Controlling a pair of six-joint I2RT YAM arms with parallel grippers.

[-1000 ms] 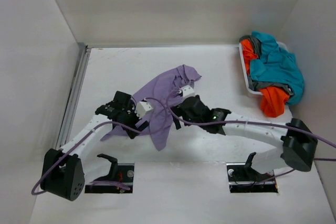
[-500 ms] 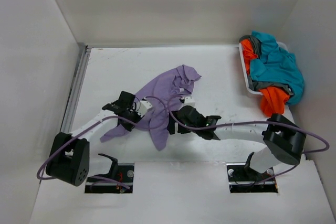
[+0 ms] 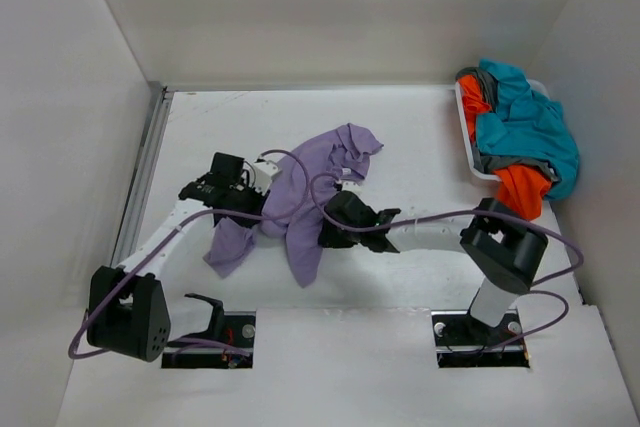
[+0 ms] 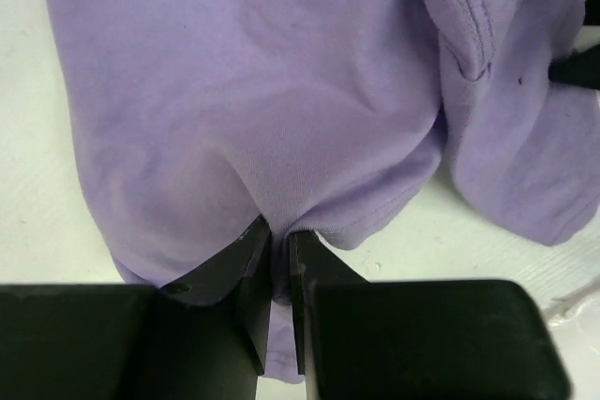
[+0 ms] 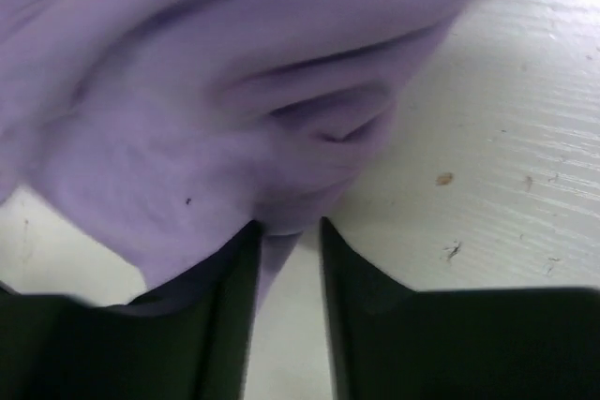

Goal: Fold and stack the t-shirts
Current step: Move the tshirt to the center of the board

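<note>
At the left, the left hand (image 3: 258, 183) is seen pinched nearly shut on a fold at the hem side of the lavender shirt (image 3: 312, 169). In the left wrist view the cloth is drawn up into a small peak between the two fingers (image 4: 251, 264). The shirt itself lies crumpled on the surface (image 3: 420, 127), between the two arms and roughly mid-way across, with one part bunched towards the far side and a long flap trailing towards the near edge. Further right, the right hand (image 3: 327, 228) is set low at the shirt's other side. Its jaws stand part-way apart with a strip of cloth hanging in the gap, and bare surface shows beside that strip – so a firm hold is not yet shown there. The step in hand is judged to be the taking up of this first shirt at two points, so that it can be spread flat for folding. For the next move, a secure pinch on the right would be needed, then an even pull apart by both hands – with care that only one layer is caught. At the far right, the basket (image 3: 465, 137) holds the teal shirt (image 3: 525, 127), the orange shirt (image 3: 520, 192) and the grey shirt (image 3: 497, 161), heaped and unfolded.
</note>
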